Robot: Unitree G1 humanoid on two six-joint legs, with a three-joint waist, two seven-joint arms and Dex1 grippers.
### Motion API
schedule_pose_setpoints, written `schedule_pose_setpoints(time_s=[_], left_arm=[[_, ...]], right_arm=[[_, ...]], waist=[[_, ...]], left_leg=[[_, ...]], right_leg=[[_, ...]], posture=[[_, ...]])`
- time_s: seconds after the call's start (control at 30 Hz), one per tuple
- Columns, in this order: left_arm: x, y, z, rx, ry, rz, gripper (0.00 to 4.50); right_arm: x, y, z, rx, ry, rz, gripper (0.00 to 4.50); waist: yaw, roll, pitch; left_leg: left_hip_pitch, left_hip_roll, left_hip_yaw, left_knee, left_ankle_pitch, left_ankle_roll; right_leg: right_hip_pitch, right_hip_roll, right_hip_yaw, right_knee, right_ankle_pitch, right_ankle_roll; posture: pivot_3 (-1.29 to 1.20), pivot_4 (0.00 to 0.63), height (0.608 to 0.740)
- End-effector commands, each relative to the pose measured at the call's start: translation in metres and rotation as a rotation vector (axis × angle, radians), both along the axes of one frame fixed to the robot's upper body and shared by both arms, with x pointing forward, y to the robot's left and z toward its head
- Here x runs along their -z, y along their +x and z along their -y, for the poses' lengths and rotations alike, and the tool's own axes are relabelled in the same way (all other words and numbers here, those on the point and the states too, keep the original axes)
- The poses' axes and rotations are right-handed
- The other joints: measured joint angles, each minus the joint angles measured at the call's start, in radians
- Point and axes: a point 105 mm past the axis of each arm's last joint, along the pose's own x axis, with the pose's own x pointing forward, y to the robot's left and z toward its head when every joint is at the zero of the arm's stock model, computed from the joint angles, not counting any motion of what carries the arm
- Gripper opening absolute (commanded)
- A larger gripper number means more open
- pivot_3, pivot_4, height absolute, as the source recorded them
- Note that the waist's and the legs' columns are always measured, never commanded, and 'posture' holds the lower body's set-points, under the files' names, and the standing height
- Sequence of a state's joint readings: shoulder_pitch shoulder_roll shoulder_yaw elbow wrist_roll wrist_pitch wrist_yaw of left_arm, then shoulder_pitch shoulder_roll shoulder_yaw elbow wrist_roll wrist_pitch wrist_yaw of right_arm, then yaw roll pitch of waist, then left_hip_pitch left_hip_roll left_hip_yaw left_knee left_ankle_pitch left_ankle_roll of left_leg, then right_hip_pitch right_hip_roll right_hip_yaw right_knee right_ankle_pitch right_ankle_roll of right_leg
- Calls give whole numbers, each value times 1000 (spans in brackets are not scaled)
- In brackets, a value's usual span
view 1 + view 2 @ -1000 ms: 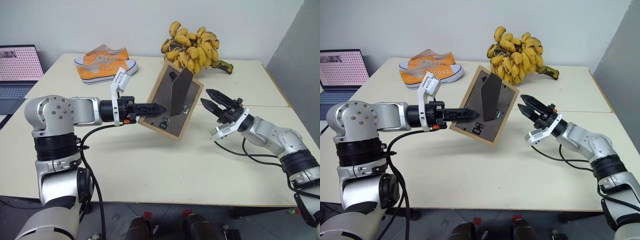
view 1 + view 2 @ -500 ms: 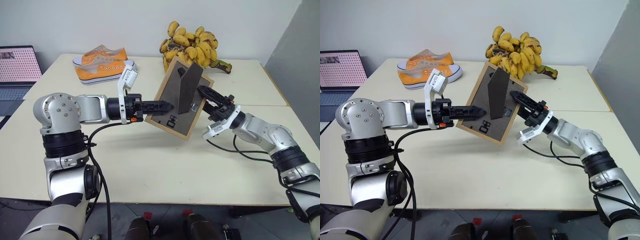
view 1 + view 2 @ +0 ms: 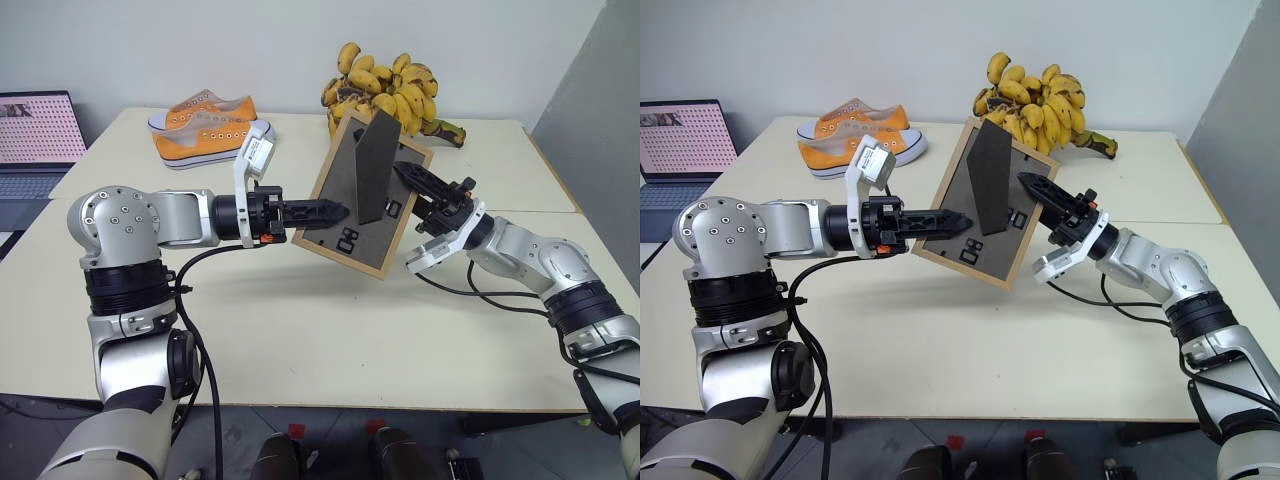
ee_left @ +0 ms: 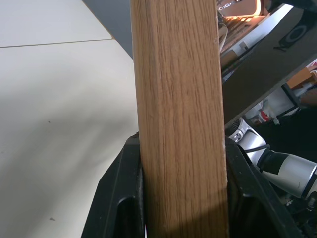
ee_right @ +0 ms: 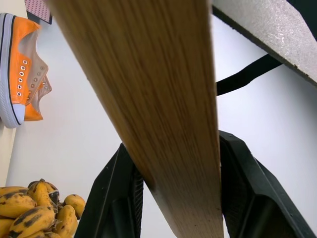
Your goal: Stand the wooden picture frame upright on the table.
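Currently the small rectangular light-wood picture frame (image 3: 365, 195), with its dark grey-brown back panel and black clips turned toward the head camera, is held in the air above the large pale cream table (image 3: 330, 330), tilted and clear of the surface. The left gripper (image 3: 338, 211) clamps the frame's left edge: the left wrist view shows the wooden rail seated between both black fingers (image 4: 121, 198). The right gripper (image 3: 1032, 186) straddles the frame's right edge; the right wrist view shows the rail passing between its fingers (image 5: 111, 198), but whether they press on the wood or stand slightly off it cannot be told. The dark stand flap (image 3: 377, 165) projects from the back panel, swung out from the board. Assessment of progress: the frame is lifted and its stand is deployed, so the preparatory part appears done. Remaining work is to open the left gripper in the air, leaving the right one to hold the frame, then lower the frame until its bottom edge and the flap's foot rest on the table, verify that it stands unaided, then release the right gripper. A pair of orange canvas sneakers (image 3: 205, 125), a bunch of yellow bananas (image 3: 385, 85) and a laptop (image 3: 35, 140) occupy the far side, well apart from the frame.
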State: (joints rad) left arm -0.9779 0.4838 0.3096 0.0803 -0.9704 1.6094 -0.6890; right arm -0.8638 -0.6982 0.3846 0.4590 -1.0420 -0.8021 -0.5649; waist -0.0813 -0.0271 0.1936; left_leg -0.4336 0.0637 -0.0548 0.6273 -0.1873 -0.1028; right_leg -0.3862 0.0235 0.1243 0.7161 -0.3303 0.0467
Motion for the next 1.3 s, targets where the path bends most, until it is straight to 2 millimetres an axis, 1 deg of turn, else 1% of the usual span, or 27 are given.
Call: schedule_pose_setpoints(time_s=[0.03, 0.13, 0.17, 0.23, 0.3, 0.33, 0.4, 0.43, 0.57, 0.67, 0.73, 0.77, 0.8, 0.87, 0.9, 0.97, 1.03, 1.13, 1.2, 1.3], left_arm=[[-12, -4, -3, -6, 11, 73, 1303], [-11, -4, -3, -10, 12, 70, 1303], [-10, -3, -3, -14, 10, 66, 1644], [-10, -3, -4, -16, 4, 61, 2050], [-11, -5, -5, -19, 17, 96, 2413], [-11, -5, -6, -23, 26, 116, 2670], [-22, -7, -16, -65, 35, 234, 2964], [-30, -9, -22, -85, 28, 306, 3199], [-59, -18, -47, -169, -16, 450, 3199], [-77, -30, -70, -288, -24, 572, 3199], [-79, -37, -83, -393, 10, 628, 3199], [-72, -44, -87, -427, 59, 647, 3199], [-54, -57, -87, -438, 150, 666, 3199], [-27, -76, -84, -425, 276, 675, 3199], [-12, -85, -85, -420, 327, 658, 3199], [15, -101, -89, -441, 387, 595, 3199], [31, -111, -92, -473, 416, 561, 3199], [41, -117, -96, -537, 416, 540, 3199], [41, -118, -100, -569, 420, 543, 3199], [36, -119, -105, -606, 415, 558, 3199]], right_arm=[[-4, 5, 7, 29, -14, 2, 1597], [-6, 6, 7, 37, -6, 8, 1597], [-6, 6, 7, 37, -5, 6, 1597], [-6, 6, 7, 36, -4, 1, 1597], [-6, 7, 7, 34, -4, -6, 1597], [-5, 7, 6, 33, -4, -9, 1597], [-5, 8, 4, 24, -8, -23, 1597], [-5, 9, 4, 20, -10, -30, 1597], [-3, 12, 0, 6, -19, -51, 1597], [0, 16, -2, -12, -10, -108, 1597], [3, 20, -3, -25, 32, -191, 1597], [5, 24, -5, -37, 77, -268, 1597], [10, 29, -10, -58, 138, -396, 1597], [18, 34, -18, -106, 214, -583, 1597], [23, 36, -24, -145, 281, -720, 1597], [32, 40, -37, -260, 427, -1049, 1597], [39, 35, -50, -394, 478, -1279, 1597], [50, 25, -63, -527, 498, -1531, 1597], [62, 19, -71, -581, 507, -1679, 1597], [77, 8, -80, -629, 504, -1815, 1597]], waist=[[0, 0, 0], [0, 0, 0], [0, 0, 0], [0, 0, 0], [0, 0, 0], [-1, 0, 0], [-1, 0, 0], [-1, 0, 0], [-3, 0, 0], [-4, 0, 0], [-8, 0, 0], [-9, 0, 0], [-11, -1, 0], [-22, -1, 0], [-22, -2, 1], [-22, -5, 2], [-20, -5, 2], [5, -4, 3], [16, -4, 3], [27, -4, 2]], left_leg=[[0, 0, 0, 0, 0, 0], [0, 0, 0, 0, 0, 0], [0, 0, 0, 0, 0, 0], [0, 0, 0, 0, 0, 0], [0, 0, 0, 0, 0, 0], [0, 0, 0, 0, 0, 0], [0, 0, 0, 0, 0, 0], [0, 0, 0, 0, 0, 0], [0, 0, 0, 0, 0, 0], [1, 0, 0, 0, 0, 1], [1, 0, 0, 0, 0, 1], [1, 0, 0, 0, 0, 1], [1, 0, 0, 0, 0, 1], [3, 1, 1, -2, 0, 1], [4, 1, 1, -2, 0, 1], [6, 0, -2, -3, -1, 1], [10, 1, -5, -3, -2, 3], [10, -1, -11, -1, -2, 3], [11, -1, -13, -1, -2, 3], [11, -1, -15, -1, -2, 3]], right_leg=[[0, 0, 0, 0, 0, 0], [0, 0, 0, 0, 0, 0], [0, 0, 0, 0, 0, 0], [0, 0, 0, 0, 0, 0], [1, 0, -1, 0, 0, 0], [1, 0, 0, 0, 0, 0], [0, -1, 0, 0, 0, 0], [0, -1, 0, 0, 0, 0], [0, -1, -1, 0, 0, 0], [0, -1, -1, 0, 0, 0], [0, -1, 0, 0, 0, 0], [0, -1, 0, 0, 0, 0], [1, -1, -1, -1, 0, 0], [2, -1, -1, -2, 0, 0], [5, -2, -1, -2, 0, 0], [8, -3, -4, -3, 0, 0], [14, -4, -7, -4, 0, 0], [17, -5, -13, -2, 0, 0], [18, -5, -16, -3, -1, -1], [18, -5, -19, -3, -2, -2]], posture=[[0, 150, 740], [0, 150, 740], [0, 150, 740], [0, 150, 740], [0, 150, 740], [0, 150, 740], [0, 150, 740], [0, 150, 740], [0, 150, 740], [0, 150, 740], [0, 150, 740], [0, 150, 740], [0, 150, 740], [0, 150, 740], [0, 150, 740], [0, 150, 740], [0, 150, 740], [0, 150, 740], [0, 150, 740], [0, 150, 740]])
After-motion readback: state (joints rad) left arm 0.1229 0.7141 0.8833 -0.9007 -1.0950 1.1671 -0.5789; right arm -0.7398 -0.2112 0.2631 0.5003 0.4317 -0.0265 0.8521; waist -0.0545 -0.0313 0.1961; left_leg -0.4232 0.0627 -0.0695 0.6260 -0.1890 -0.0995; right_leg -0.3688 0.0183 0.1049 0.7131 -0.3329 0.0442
